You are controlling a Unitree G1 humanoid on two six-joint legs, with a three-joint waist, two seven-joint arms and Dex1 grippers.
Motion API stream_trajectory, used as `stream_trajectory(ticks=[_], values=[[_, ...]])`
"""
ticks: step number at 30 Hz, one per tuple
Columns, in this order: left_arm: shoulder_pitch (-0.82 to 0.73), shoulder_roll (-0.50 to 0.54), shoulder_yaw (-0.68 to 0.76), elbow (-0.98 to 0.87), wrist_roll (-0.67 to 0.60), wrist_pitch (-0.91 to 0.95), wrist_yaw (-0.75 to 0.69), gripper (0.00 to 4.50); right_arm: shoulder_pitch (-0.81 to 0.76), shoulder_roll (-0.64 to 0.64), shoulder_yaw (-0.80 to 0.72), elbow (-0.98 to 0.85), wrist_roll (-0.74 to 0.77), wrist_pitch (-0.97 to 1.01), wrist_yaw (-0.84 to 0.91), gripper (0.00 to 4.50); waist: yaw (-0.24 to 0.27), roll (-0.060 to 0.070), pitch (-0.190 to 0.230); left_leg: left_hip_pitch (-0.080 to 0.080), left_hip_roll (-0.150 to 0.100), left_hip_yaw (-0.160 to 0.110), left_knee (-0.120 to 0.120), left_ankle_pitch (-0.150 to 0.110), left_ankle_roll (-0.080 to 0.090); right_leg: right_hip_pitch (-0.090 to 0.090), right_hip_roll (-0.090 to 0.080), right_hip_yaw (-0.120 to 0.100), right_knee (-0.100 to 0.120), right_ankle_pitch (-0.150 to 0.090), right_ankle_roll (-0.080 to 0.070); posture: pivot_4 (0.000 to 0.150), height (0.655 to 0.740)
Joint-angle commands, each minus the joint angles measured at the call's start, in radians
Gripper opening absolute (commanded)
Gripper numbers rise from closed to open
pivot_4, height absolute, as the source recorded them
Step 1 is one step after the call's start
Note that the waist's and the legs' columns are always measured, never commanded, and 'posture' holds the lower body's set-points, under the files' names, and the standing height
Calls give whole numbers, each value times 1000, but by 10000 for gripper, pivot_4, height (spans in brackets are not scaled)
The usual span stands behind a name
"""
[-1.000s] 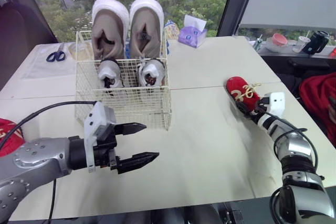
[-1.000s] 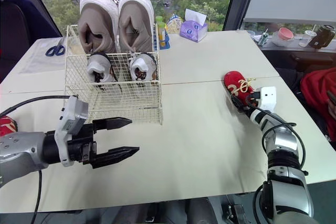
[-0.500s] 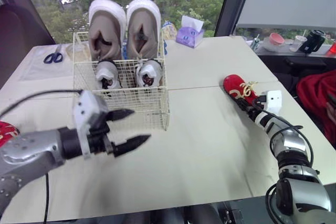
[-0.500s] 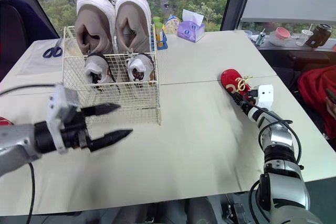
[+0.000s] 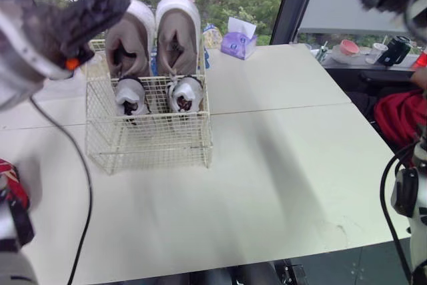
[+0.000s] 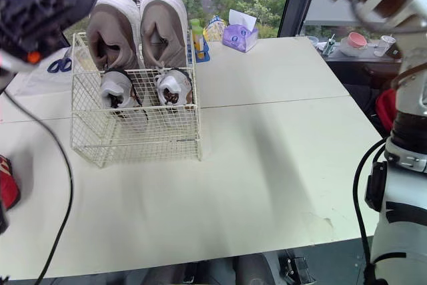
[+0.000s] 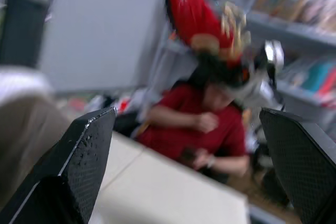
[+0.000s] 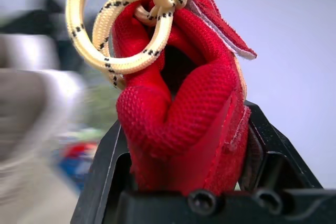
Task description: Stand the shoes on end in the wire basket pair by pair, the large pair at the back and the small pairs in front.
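High over the surface [image 5: 267, 165], right fingers [image 8: 102, 182] clamp the red shoe [image 8: 178, 119], which hard swinging could loosen; left fingers [image 7: 79, 166] gape.

**Robot arms and grippers.** (a) The left arm [image 5: 23, 38], seen above and to the left of the basket [image 5: 150, 141], is cased in a pale grey-white housing. It is blurred here and is marked with a small orange dot [image 5: 70, 63]. A thin black cable [image 5: 89, 191] is trailed from it past the basket's left side. (b) The left gripper [image 7: 186, 111] is formed of two broad black fingers [image 7: 79, 166] with finely cross-hatched faces and bevelled edges. (c) The right arm [image 6: 410, 215], well to the right of the basket, is built of silver-white segments joined by black collars and is looped with black cables [image 6: 354, 191]. (d) The right gripper [image 8: 184, 119] has matt black fingers [image 8: 275, 150] set on a black cross-bar, in which two dark round-headed screws [image 8: 202, 201] are seated.
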State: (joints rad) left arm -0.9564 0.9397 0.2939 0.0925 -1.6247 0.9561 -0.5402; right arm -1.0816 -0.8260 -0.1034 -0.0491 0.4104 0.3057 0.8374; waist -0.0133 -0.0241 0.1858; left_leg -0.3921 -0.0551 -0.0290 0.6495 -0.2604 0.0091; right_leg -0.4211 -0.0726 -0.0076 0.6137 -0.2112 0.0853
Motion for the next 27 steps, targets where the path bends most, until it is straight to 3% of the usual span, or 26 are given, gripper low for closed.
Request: stream_trajectory(ticks=[1, 6, 10, 18, 21, 27], values=[[-150, -13, -46, 136, 121, 31, -122, 45000, -46, 17, 11, -47, 16, 7, 26, 17028, 0, 0, 1, -1, -2, 1, 0, 0, 0, -1, -2, 1, 0, 0, 0, 1500, 7400], [-356, -63, -99, 330, 279, 64, -292, 45000, -70, 38, 54, -86, 12, -12, 87, 17028, 3, 0, 2, -4, -3, 3, 1, 0, 1, -5, -4, 1, 0, 1, 2, 1500, 7400], [-421, -94, -149, 390, 419, 71, -420, 45000, -72, 54, 69, -103, 6, -27, 109, 17028, 0, 0, 2, -5, -3, 3, 0, 0, 0, -6, -5, 1, 0, 1, 3, 1500, 7400], [-510, -159, -213, 442, 581, 124, -635, 45000, -72, 87, 83, -133, 1, -31, 126, 17028, -2, 0, 2, -6, -3, 3, 0, 0, 1, -8, -5, 1, 1, 1, 3, 1500, 7400], [-526, -169, -207, 459, 616, 140, -681, 36468, -66, 90, 86, -150, -2, -30, 131, 16973, -2, 0, 2, -6, -2, 3, 0, 0, 1, -8, -6, 1, 1, 1, 3, 1500, 7400], [-537, -176, -176, 473, 661, 157, -708, 7637, -56, 92, 90, -162, -21, -43, 135, 16973, -1, 0, 2, -7, -2, 3, 0, 0, 1, -8, -6, 1, 1, 1, 3, 1500, 7400]])
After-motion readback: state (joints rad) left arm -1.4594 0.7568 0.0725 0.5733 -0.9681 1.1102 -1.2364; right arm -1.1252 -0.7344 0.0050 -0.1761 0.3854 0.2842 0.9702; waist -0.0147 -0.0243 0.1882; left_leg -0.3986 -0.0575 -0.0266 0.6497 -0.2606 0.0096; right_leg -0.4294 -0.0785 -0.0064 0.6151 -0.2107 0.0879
